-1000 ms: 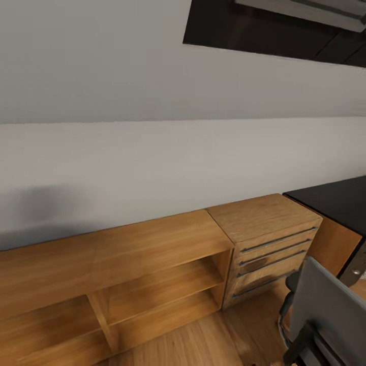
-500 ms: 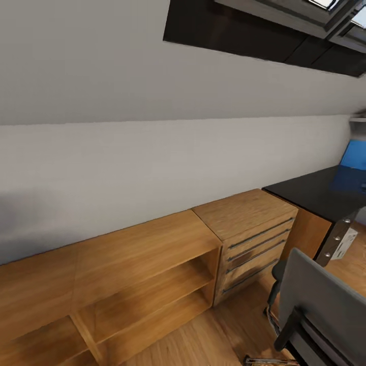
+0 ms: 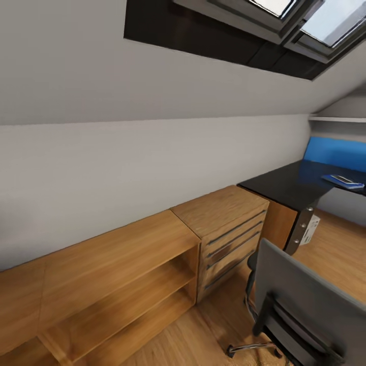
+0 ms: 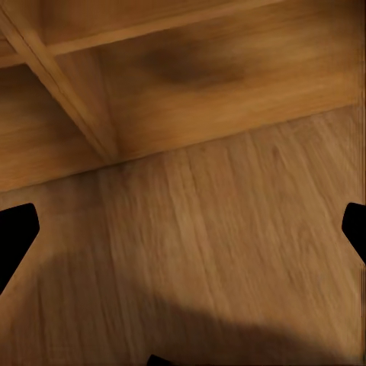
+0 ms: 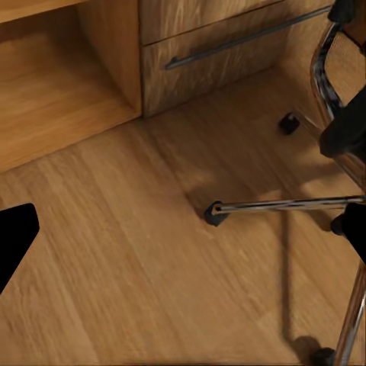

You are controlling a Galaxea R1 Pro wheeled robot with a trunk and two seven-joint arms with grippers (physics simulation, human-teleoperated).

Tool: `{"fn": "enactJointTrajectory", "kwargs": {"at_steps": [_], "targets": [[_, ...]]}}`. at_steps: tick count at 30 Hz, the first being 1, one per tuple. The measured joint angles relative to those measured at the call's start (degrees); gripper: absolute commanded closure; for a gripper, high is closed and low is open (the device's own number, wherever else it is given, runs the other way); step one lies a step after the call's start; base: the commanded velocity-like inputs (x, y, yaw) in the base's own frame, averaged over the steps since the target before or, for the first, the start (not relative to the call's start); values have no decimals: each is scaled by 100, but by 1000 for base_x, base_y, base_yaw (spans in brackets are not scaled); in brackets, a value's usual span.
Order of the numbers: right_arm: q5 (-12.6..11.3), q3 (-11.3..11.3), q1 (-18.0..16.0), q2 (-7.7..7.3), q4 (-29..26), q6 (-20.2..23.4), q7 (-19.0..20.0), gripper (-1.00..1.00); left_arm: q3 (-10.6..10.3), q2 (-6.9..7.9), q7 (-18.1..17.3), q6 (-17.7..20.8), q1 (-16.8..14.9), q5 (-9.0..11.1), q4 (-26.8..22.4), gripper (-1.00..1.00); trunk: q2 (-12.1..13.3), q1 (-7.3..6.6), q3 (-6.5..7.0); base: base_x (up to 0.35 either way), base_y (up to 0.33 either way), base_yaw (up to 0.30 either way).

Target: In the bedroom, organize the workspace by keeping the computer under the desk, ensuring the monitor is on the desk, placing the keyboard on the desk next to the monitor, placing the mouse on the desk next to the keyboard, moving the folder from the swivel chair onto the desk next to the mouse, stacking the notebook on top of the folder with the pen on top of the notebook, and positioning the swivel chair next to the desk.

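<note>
Two wrist views look down on wooden floor (image 4: 229, 252); the right shows chrome chair legs (image 5: 290, 204), both hands' grip unreadable. At 3 o'clock in the head view, a flat blue folder (image 3: 343, 181) lies on the glossy black worktop (image 3: 284, 185), the grey padded swivel chair (image 3: 305, 300) at 5 o'clock.

Head view high over swivel chair (image 3: 305, 305) toward desk (image 3: 290, 185); both wrist views floorward, close.

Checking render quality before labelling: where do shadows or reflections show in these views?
Head view: the glossy desk mirrors blue. Left wrist view: a broad soft shadow darkens the wood floor. Right wrist view: the swivel chair casts thin shadows.
</note>
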Motion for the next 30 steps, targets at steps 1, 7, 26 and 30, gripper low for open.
{"fn": "enactJointTrajectory", "kwargs": {"at_steps": [1,7,26,30], "targets": [[0,2,-1,1,0,1,0,-100,1,1,0,0,0,0,0,-100,0,0,0,0,0,-294],[0,0,1,0,0,5,0,-100,3,1,0,0,0,0,0,-100,0,0,0,0,0,-291],[-5,21,0,12,-14,188,28,-100,-3,-1,-5,7,1,0,-2,-100,0,0,-155,0,0,-43],[-6,8,3,12,-21,178,27,-100,-9,-24,-13,48,1,-7,47,-100,0,0,-192,0,0,0]]}}
